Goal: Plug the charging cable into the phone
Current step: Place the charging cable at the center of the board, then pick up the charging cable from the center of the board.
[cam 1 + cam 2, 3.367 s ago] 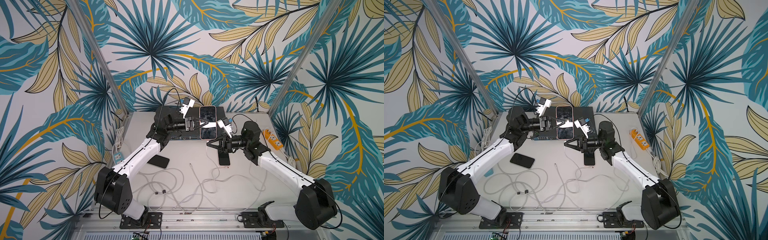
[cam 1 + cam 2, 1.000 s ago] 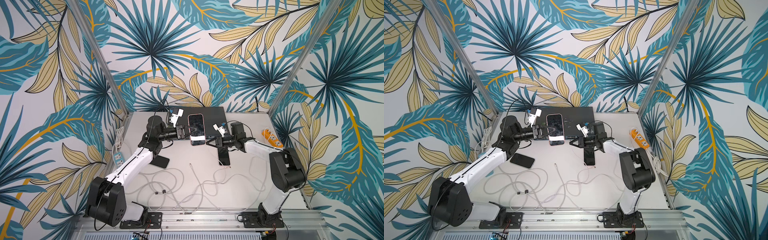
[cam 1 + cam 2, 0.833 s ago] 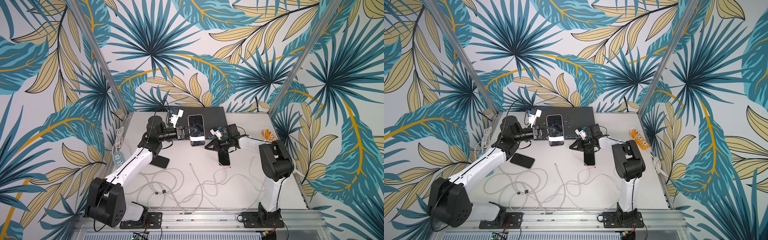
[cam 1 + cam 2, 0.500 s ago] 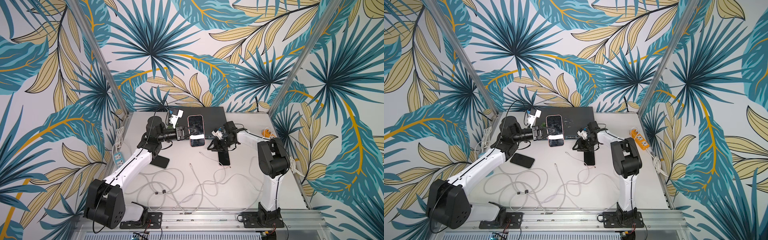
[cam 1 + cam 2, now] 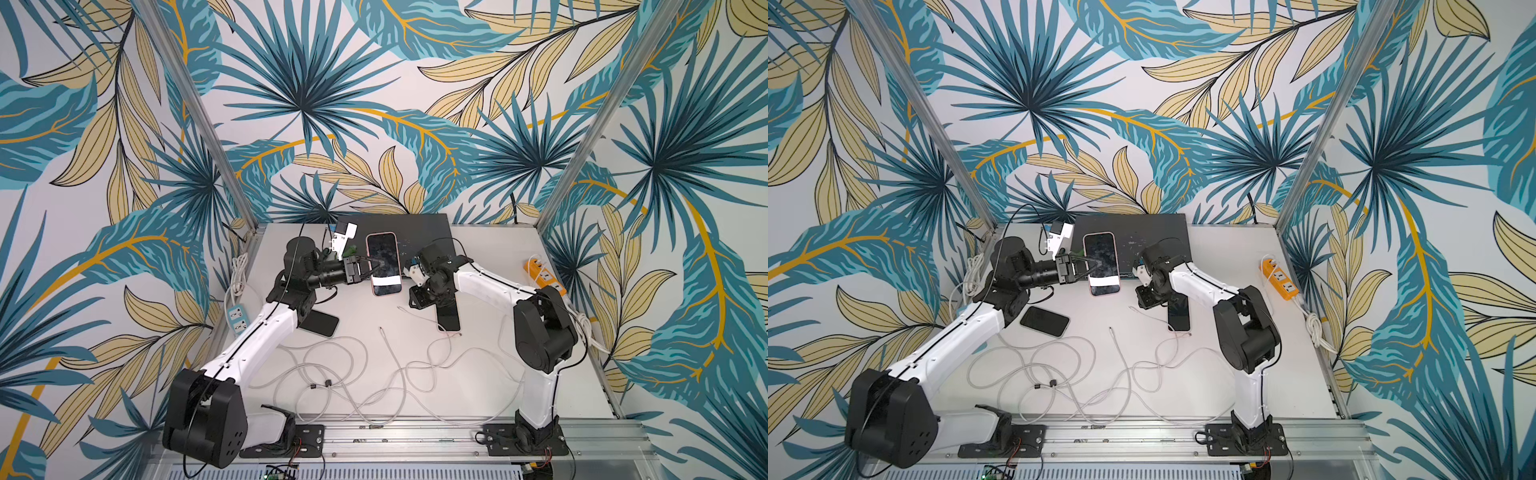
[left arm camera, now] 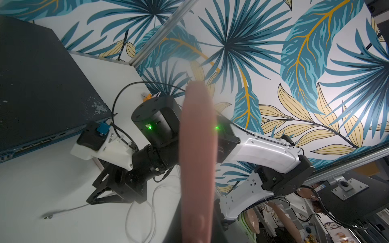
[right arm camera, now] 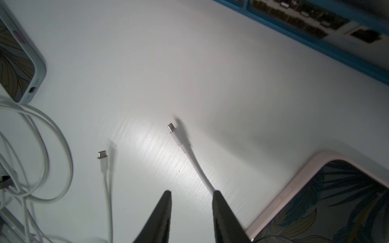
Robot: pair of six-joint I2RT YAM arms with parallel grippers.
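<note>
My left gripper [image 5: 365, 267] is shut on the pink-cased phone [image 5: 383, 264], holding it off the table in both top views, screen up [image 5: 1100, 262]. In the left wrist view the phone's pink edge [image 6: 197, 157] hides the fingers. My right gripper [image 7: 191, 192] points down at the table, open, with nothing between its fingers. The white charging cable [image 7: 189, 155] lies on the table; its metal plug [image 7: 171, 127] is beyond the fingertips and its cord passes under one finger. In a top view this plug [image 5: 400, 308] lies below the phone's lower end.
A second loose plug [image 7: 102, 154] lies beside the first, amid white cable loops [image 5: 353, 374]. A dark phone [image 5: 449, 316] lies under my right arm and a black phone [image 5: 321, 322] beside my left arm. A black box [image 5: 419, 230] stands at the back, an orange power strip [image 5: 544, 270] far right.
My right gripper has opened and swung down toward the table, and the cable end now lies loose on the table. My left arm with the phone has moved left and toward the front.
</note>
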